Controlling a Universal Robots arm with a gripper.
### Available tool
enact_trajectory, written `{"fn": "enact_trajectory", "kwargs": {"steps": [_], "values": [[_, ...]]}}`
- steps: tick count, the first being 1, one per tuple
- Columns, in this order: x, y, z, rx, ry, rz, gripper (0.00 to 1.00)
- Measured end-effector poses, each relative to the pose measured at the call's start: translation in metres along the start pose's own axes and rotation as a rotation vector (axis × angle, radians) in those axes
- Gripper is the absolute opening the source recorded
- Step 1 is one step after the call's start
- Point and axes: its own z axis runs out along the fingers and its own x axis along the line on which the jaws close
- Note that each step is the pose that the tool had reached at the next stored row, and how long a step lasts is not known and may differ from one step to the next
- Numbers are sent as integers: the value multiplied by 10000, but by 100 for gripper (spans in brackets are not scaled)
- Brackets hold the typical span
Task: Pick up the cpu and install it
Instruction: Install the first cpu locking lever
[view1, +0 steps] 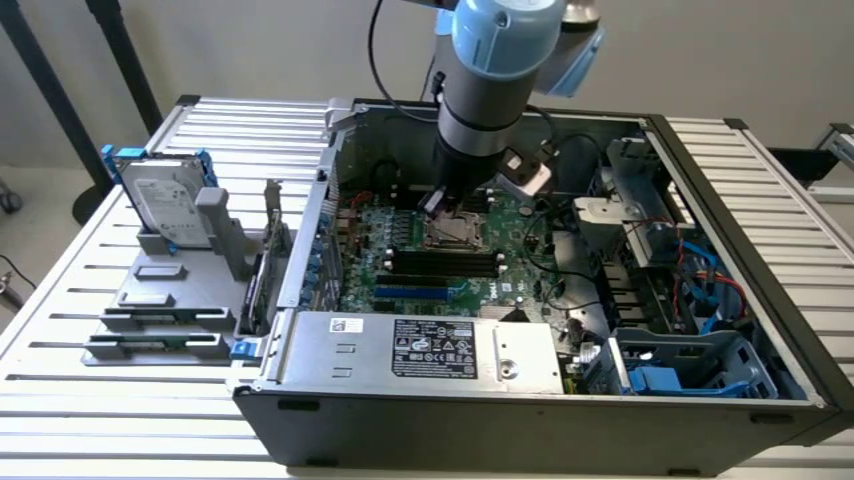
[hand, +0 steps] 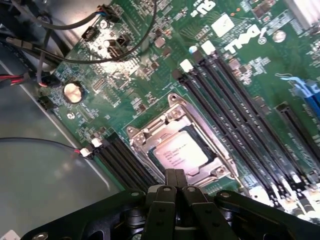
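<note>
Clearly, the cpu (hand: 181, 151), a small flat square chip with a dull silver-grey metal top and faint print on it, lies inside the shiny metal socket frame (hand: 150, 131) on the green motherboard (hand: 165, 65), and in the wrist view it looks level with the frame around it. Its surface is smooth and a little reflective, without any scratch that I can see, though one edge is hidden behind the black gripper (hand: 175, 178). The two fingers of this gripper are pressed together with no gap, and nothing is held between them; their tips stand just over the edge of the chip, very near or maybe touching, I cannot tell which. I judge that the risk is there: if the closed fingers push down or slide sideways, they could shift the chip in the socket or bend the fine contacts under it, and a chip that is seated a little crooked would not be fixed correctly. The black memory slots (hand: 240, 105) run just beside the socket on both sides, so a sideways move could also strike them. In the exterior view the grey and light blue robot arm (view1: 491, 70) reaches down at a slant into the open dark grey computer case (view1: 534, 420), close to the loose black cables (view1: 567, 150), which could catch on the wrist.
</note>
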Motion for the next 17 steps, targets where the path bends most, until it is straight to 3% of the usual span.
{"fn": "enact_trajectory", "kwargs": {"steps": [9,17], "values": [[-230,-25,-145,0,1,0,11],[-355,32,-353,31,-18,14,11]]}}
